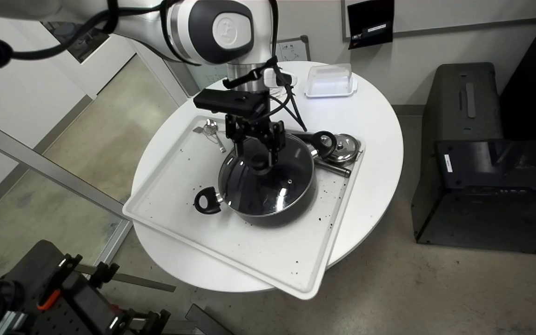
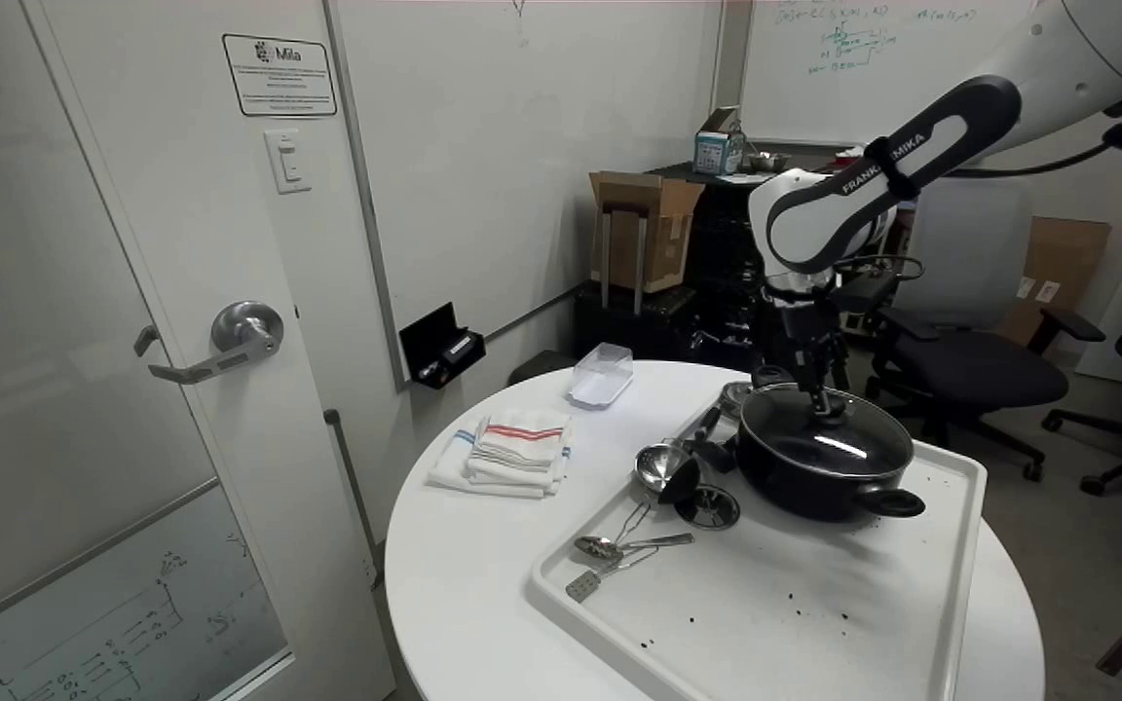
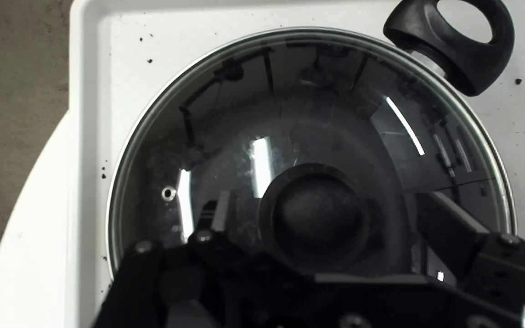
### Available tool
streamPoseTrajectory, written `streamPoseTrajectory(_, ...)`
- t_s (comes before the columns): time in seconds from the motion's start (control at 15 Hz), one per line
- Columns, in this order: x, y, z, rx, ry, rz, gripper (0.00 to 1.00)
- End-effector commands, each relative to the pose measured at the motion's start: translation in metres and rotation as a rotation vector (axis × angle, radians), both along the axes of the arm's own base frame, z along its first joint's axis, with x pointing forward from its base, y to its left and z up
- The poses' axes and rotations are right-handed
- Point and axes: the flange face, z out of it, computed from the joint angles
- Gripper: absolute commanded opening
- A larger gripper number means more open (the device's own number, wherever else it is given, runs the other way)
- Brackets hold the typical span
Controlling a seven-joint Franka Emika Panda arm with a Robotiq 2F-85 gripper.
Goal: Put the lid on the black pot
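Black cables (image 1: 33,55) line the white, dark-capped arm (image 1: 144,30).

1. Lid (image 3: 299,132): smooth, glossy clear glass with mirror-like highlights, edged in thin shiny metal; its knob (image 3: 319,216) looks matt.
2. Black pot (image 2: 795,487): smooth wall; its handle (image 3: 454,54) looks like matt plastic.
3. Hand (image 1: 255,153): matt, touched with shiny metal.
4. Tray (image 2: 766,613): matt, plastic-looking.
5. Table (image 2: 464,574): smooth, hard-looking.
6. Towels (image 2: 512,453), at the table's left in an exterior view: matt cloth.
7. Spoon (image 2: 600,548), at the tray's left: polished metal.
8. Box (image 2: 603,375), at the table's far side: clear, shiny plastic.

Striped cloths (image 2: 520,446) near clear box (image 2: 603,378)
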Motion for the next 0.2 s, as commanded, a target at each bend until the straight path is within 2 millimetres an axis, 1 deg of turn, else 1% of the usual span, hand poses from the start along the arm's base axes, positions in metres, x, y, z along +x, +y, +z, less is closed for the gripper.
streamPoseTrajectory(0.0, -0.0041, 0.0029, 0.0073, 0.004, 0.019, -0.003, 1.0)
streamPoseTrajectory(0.13, -0.0046, 0.0032, 0.0078, 0.002, 0.026, -0.007, 1.0)
